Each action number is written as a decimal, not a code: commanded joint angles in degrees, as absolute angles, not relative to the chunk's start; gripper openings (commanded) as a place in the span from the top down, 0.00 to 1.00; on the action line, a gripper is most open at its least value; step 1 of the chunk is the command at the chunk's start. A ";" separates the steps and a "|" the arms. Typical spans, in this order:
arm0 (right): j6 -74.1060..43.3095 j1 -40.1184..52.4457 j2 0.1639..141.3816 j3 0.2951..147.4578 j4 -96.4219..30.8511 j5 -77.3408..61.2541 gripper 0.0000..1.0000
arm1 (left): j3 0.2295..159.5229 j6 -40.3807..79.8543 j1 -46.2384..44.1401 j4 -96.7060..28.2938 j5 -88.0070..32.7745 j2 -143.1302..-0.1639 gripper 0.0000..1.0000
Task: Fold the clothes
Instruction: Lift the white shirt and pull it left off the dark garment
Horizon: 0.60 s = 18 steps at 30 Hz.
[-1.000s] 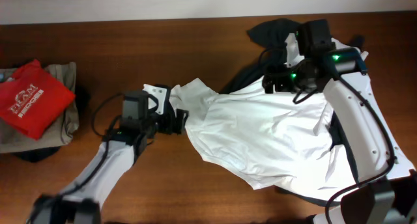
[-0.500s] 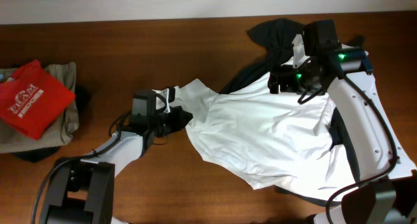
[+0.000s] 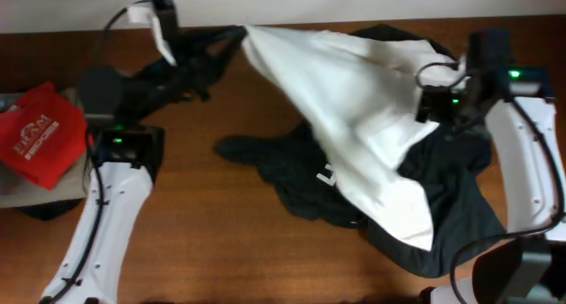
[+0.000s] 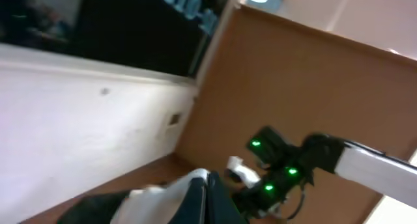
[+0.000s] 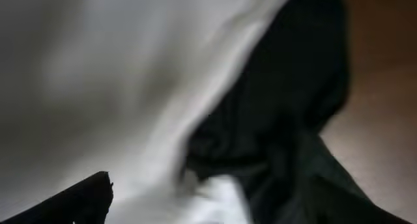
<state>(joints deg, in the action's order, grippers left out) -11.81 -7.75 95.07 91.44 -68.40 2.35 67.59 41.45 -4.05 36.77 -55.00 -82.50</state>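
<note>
My left gripper (image 3: 232, 37), upper left, clamps the big white cotton T-shirt (image 3: 354, 101) — right gripper (image 3: 432, 102) open near the cloth.

left gripper (image 3: 234, 36): swung up to far edge | white T-shirt (image 3: 354, 101): lifted | dark garment (image 3: 296, 180): uncovered

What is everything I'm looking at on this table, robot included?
white T-shirt: one, white, lifted by the left gripper.
dark garment: one, near black, crumpled on the table under the T-shirt.
red shirt: one, red with white lettering, folded, at the robot's far left.
pale cloth: one, beige, under the red shirt.
table: one, brown wood.
left gripper: one, dark, raised at the far edge, holding the T-shirt.
right gripper: one, dark, open near the T-shirt.
</note>
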 commanded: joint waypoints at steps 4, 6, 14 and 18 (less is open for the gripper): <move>-10.76 -14.33 98.13 81.43 -66.57 3.07 0.03 | 67.29 23.53 9.41 8.38 -35.73 -83.92 0.99; -10.76 -14.17 99.44 76.20 -62.87 3.07 0.03 | 67.29 15.90 9.54 0.32 -25.10 -84.25 0.99; -10.81 -14.22 103.79 63.26 -47.33 -4.67 0.06 | 67.29 13.61 9.13 -12.23 -7.68 -85.34 0.99; -10.81 -13.52 106.63 63.20 -46.63 -5.13 0.33 | 67.29 13.61 9.02 -19.94 -7.68 -85.34 1.00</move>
<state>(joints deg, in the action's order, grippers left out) -10.55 -14.09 104.09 63.72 -47.27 -4.03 67.20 14.50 9.08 -17.63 -8.82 -85.47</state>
